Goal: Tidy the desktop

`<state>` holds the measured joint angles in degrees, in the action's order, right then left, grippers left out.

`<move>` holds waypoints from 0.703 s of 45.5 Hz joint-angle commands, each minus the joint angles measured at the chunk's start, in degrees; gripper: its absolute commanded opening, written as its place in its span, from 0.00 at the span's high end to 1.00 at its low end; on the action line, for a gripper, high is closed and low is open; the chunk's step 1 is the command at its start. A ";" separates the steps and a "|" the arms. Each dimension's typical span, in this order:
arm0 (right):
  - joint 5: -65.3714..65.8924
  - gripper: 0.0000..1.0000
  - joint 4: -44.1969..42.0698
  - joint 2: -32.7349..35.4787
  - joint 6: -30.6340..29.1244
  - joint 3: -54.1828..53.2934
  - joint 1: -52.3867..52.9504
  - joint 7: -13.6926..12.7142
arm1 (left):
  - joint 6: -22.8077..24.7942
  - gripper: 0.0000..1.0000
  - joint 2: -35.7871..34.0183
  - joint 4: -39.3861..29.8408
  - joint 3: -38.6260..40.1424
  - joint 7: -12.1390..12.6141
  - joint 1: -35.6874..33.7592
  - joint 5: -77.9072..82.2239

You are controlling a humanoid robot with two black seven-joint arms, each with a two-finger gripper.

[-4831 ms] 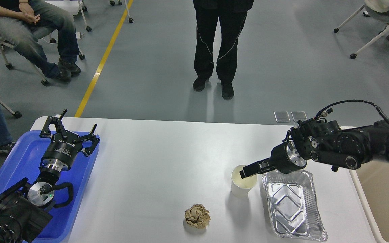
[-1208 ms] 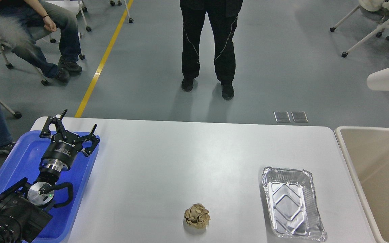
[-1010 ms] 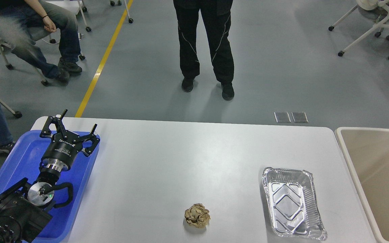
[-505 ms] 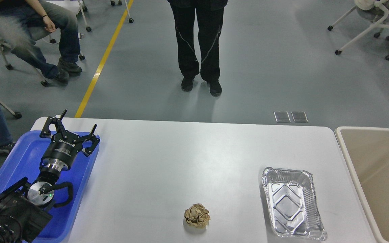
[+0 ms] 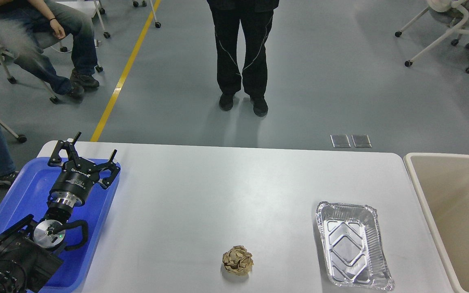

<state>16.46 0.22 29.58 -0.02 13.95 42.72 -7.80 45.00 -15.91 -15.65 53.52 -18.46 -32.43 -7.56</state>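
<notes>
The desktop (image 5: 226,195) is a wide white tabletop with rounded corners. On it lie a crumpled brown paper ball (image 5: 237,260) near the front middle and an empty foil tray (image 5: 352,245) at the front right. My left gripper (image 5: 83,151) is open and empty, hovering over the blue tray (image 5: 18,191) at the table's left end. My right arm and gripper are out of view, and so is the white paper cup.
A beige bin (image 5: 458,215) stands against the table's right edge. A person in black trousers (image 5: 242,57) stands beyond the far edge. A seated person (image 5: 35,36) is at the far left. Wheeled chairs (image 5: 446,36) stand at the far right.
My right gripper took the white paper cup off the desktop and carried it up and right, out of view. The head view stayed still; the right arm moved away, uncovering the bin. The left arm has not moved.
</notes>
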 commanded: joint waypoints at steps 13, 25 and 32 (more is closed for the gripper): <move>-0.20 1.00 -0.49 -7.60 1.95 -2.87 -4.23 -0.46 | 0.00 0.00 0.00 0.01 0.00 0.00 0.00 0.00; -0.20 1.00 -0.49 -7.60 1.95 -3.22 -4.23 -0.37 | 0.00 0.00 0.00 0.01 0.00 0.00 0.00 0.00; -0.11 0.80 -0.49 -7.52 2.39 -3.22 -3.96 -0.37 | 0.00 0.00 0.00 0.01 0.00 0.00 0.00 0.00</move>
<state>16.26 -0.24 22.28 1.86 10.99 38.65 -8.23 45.00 -15.91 -15.66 53.53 -18.46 -32.43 -7.56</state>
